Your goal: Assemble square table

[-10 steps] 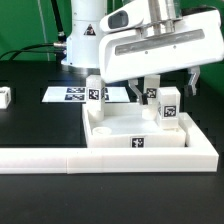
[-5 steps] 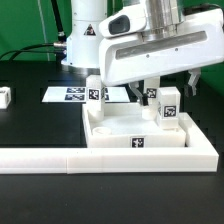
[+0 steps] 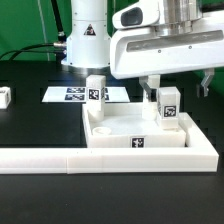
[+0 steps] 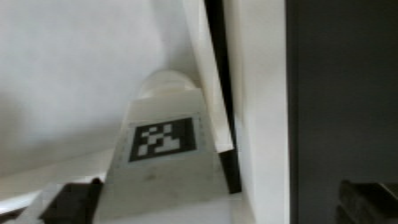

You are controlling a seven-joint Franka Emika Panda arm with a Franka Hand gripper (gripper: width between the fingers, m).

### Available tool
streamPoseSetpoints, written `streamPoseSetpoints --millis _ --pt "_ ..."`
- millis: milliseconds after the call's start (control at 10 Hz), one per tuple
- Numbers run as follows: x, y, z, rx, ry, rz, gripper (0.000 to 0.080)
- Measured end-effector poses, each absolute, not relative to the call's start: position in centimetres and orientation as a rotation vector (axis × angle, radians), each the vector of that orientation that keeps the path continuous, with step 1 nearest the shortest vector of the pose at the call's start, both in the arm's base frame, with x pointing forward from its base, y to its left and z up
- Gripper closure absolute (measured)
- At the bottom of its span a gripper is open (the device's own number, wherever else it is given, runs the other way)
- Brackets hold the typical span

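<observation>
The white square slab (image 3: 120,128) lies on the black table with its tag facing front. Three white tagged legs stand on it, one at the back left corner (image 3: 96,90), one at the back right (image 3: 167,103) and one at the front right. My gripper (image 3: 178,88) hangs open above the front right leg, with its fingers (image 3: 151,86) on either side and apart from it. In the wrist view the gripper (image 4: 217,205) is open, and the tagged leg (image 4: 164,140) shows below it, between the dark fingertips (image 4: 71,203), on the slab (image 4: 71,70).
A long white L-shaped rail (image 3: 60,157) runs along the front and the right side of the slab. The marker board (image 3: 68,94) lies behind at the left. Another small white leg block (image 3: 5,96) sits at the far left edge.
My gripper has risen and shifted toward the exterior view's right, turning a little. The legs and slab have not moved.
</observation>
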State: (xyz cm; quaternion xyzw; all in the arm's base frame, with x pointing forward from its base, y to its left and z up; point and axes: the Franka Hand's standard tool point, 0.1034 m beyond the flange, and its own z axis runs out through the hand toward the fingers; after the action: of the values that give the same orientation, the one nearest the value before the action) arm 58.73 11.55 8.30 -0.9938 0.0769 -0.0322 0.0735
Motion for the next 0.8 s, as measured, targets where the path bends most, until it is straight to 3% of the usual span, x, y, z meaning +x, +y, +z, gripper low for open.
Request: streamPoseSetpoints --millis 500,600,700,800 --pt "58.58 11.04 8.01 -2.991 0.188 -0.100 0.0150" --pt "58.55 11.08 7.94 -2.991 0.187 -0.098 0.0245" --pt "58.55 11.05 7.94 -2.991 0.189 -0.098 0.0428" --pt "58.56 10.99 7.93 -2.991 0.190 -0.098 0.0504"
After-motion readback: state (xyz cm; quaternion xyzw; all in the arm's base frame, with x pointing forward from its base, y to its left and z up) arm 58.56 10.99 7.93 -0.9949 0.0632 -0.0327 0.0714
